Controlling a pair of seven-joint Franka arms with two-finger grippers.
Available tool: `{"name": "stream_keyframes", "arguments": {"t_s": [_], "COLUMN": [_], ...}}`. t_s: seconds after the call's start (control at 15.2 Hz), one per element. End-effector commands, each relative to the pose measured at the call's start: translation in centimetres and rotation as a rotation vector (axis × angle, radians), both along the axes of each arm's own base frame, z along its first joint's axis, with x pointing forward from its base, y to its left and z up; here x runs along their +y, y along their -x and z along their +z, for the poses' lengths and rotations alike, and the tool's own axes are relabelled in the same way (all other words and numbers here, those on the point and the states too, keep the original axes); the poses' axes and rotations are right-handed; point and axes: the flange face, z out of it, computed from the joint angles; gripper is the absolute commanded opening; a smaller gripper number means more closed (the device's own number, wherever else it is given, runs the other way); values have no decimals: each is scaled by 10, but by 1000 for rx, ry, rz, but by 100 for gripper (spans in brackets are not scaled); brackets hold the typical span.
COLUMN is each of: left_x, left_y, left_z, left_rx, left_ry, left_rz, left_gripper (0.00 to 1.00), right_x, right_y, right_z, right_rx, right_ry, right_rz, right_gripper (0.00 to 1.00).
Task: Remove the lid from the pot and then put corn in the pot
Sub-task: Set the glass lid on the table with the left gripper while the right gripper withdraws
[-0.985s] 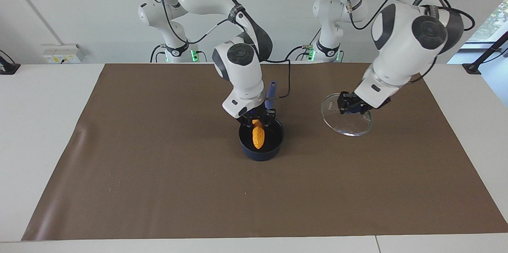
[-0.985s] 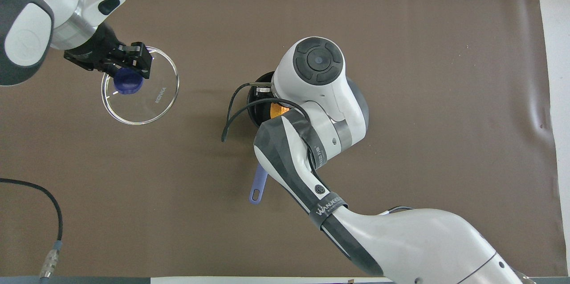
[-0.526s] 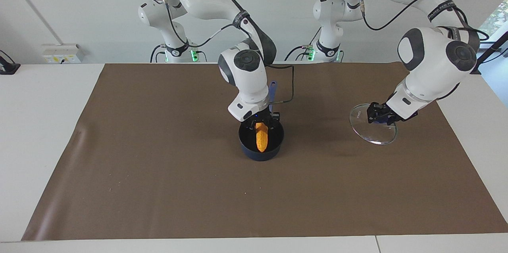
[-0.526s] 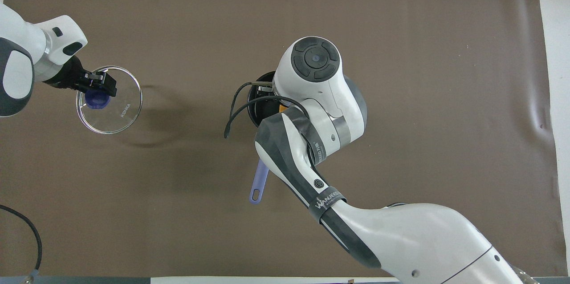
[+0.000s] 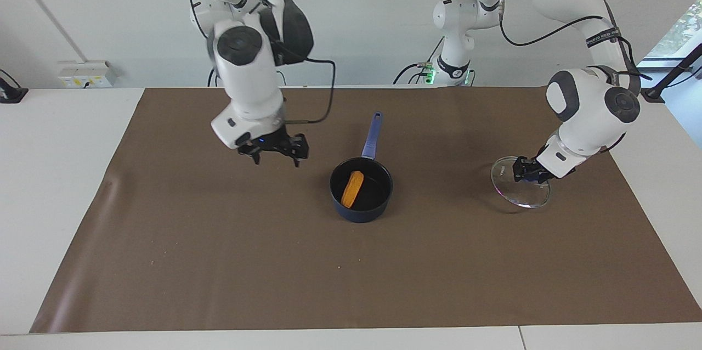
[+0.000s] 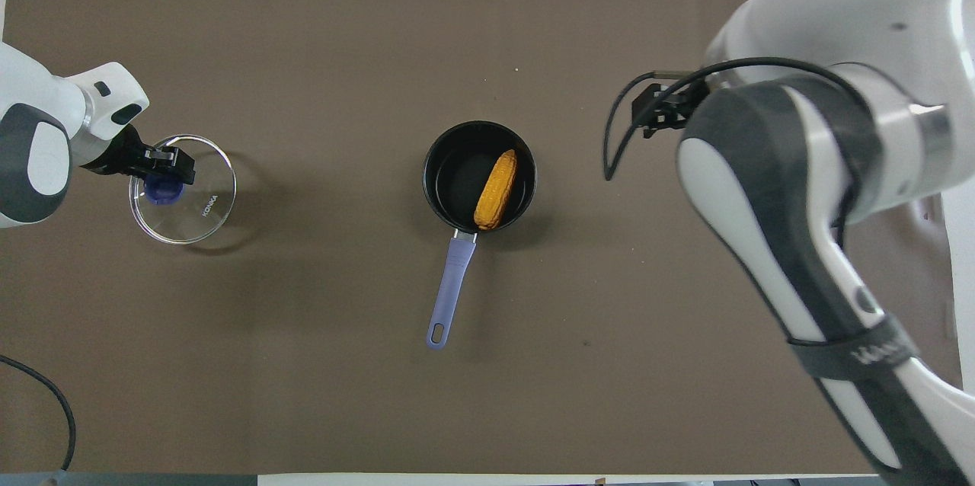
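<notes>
Brown-matted counter [image 5: 219, 262]: navy pot [image 5: 361, 208], bumpy orange corn [image 5: 352, 188] inside. Left gripper [image 5: 526, 170] jaws clamp glass lid [image 5: 520, 193] knob; right gripper [image 5: 276, 154] jaws spread, empty.

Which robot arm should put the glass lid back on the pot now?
The left one, probably. Its left gripper is already shut on the lid's knob, toward the left arm's end of the table. The right gripper hangs open and empty over the mat, and the corn lies in the pot.

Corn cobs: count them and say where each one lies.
1. The corn lies inside the pot, leaning against its wall near the handle. Nothing in either view seems able to hide another.
</notes>
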Motion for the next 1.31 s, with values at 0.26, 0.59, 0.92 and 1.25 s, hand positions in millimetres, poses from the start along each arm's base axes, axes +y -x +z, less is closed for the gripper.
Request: {"name": "stream_keyframes", "arguments": {"t_s": [0.26, 0.59, 0.92, 1.25], "left_x": [5, 3, 6, 2], "left_y": [6, 7, 7, 6], "left_z": [-16, -42, -47, -35], "left_rx": [-18, -32, -47, -61], "left_ry": [-89, -85, -83, -82], "left_rz": [109, 126, 125, 117], "left_gripper": [0, 0, 42, 100], "right_x": [-127, -124, -149, -158], "right_y": [51, 76, 83, 66], "right_z": [42, 47, 38, 40], "right_rx": [79, 70, 81, 69], "right_ry": [11, 15, 21, 29], "right_rz": [34, 63, 81, 70], "right_gripper": [100, 100, 100, 100]}}
